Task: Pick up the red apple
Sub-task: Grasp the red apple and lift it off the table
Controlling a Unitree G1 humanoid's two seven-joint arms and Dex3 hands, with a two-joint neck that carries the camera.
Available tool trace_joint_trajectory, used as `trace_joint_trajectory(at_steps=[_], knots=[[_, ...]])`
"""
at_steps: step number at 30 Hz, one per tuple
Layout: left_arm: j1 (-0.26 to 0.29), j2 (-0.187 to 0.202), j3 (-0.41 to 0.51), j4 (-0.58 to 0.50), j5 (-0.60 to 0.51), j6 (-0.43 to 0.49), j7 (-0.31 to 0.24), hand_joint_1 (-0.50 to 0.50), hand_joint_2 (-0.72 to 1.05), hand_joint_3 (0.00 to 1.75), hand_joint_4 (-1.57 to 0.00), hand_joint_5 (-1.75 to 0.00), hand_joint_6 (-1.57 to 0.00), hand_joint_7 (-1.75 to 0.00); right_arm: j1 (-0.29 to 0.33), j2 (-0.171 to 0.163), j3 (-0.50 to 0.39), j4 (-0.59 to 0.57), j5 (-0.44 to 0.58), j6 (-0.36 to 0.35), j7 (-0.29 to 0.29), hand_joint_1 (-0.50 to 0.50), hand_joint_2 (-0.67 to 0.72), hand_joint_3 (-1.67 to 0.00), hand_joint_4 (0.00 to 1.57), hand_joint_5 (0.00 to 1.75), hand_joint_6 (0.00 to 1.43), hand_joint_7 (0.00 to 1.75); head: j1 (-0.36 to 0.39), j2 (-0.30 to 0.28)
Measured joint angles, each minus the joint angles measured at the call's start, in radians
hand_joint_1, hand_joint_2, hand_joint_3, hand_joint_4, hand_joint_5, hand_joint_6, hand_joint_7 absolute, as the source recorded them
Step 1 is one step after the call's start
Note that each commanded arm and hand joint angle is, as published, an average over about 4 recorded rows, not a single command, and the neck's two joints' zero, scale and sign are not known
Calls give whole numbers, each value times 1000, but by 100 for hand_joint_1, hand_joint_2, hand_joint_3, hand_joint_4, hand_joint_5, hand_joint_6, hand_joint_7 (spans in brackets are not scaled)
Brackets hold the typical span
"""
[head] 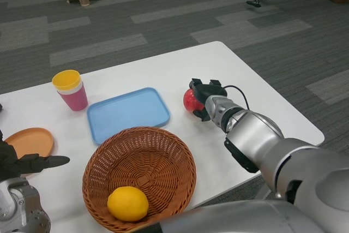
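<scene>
The right hand (205,97) is closing its fingers around the red apple (190,100), which is sitting on the white table (262,107) just beyond the palm. Grip should be seating squarely before lifting, to prevent rolling.

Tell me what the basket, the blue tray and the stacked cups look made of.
Basket: woven wicker or rattan, brown, visibly plaited strands. Blue tray: likely plastic, smooth matte, moulded rounded rim. Stacked cups: probably plastic, smooth, plain yellow and pink.

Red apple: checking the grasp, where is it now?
In the head view, the red apple sits on the white table, right of the blue tray, under the right hand.
</scene>
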Motion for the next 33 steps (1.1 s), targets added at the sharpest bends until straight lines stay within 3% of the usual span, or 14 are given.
trace_joint_trajectory(at_steps=[2,5,11,15,22,27,33], knots=[[0,0,0,0,0,0,0,-50,-64,9,0,0,0,0,0,0,-1,0,0,-1,-1,-50,-48,-157,109,165,88,166,0,0],[0,0,0,0,0,0,0,-50,-64,9,0,0,0,0,0,1,-2,0,0,-1,-1,-50,-48,-159,115,165,103,168,0,-1],[1,0,2,0,0,0,0,-50,-64,9,0,0,0,0,0,1,0,1,0,-1,0,-50,-48,-159,119,165,111,166,5,-2],[6,0,4,0,0,-1,0,-50,-64,9,0,0,0,0,0,1,4,1,0,0,6,-50,-48,-159,120,155,111,161,12,-3],[11,0,10,0,0,-2,0,-50,-64,9,0,0,0,0,7,-1,0,-9,-5,1,19,-49,-48,-159,126,165,120,161,27,4],[16,-2,28,-1,-1,-4,-1,-50,-64,9,0,0,0,0,60,-13,-106,-69,-4,-37,28,-50,-48,-159,128,165,120,161,36,20],[30,-2,44,-2,-1,-6,-1,-50,-64,9,0,0,0,0,211,-16,-333,-218,27,-120,27,-50,-48,-159,128,165,120,161,46,31]])
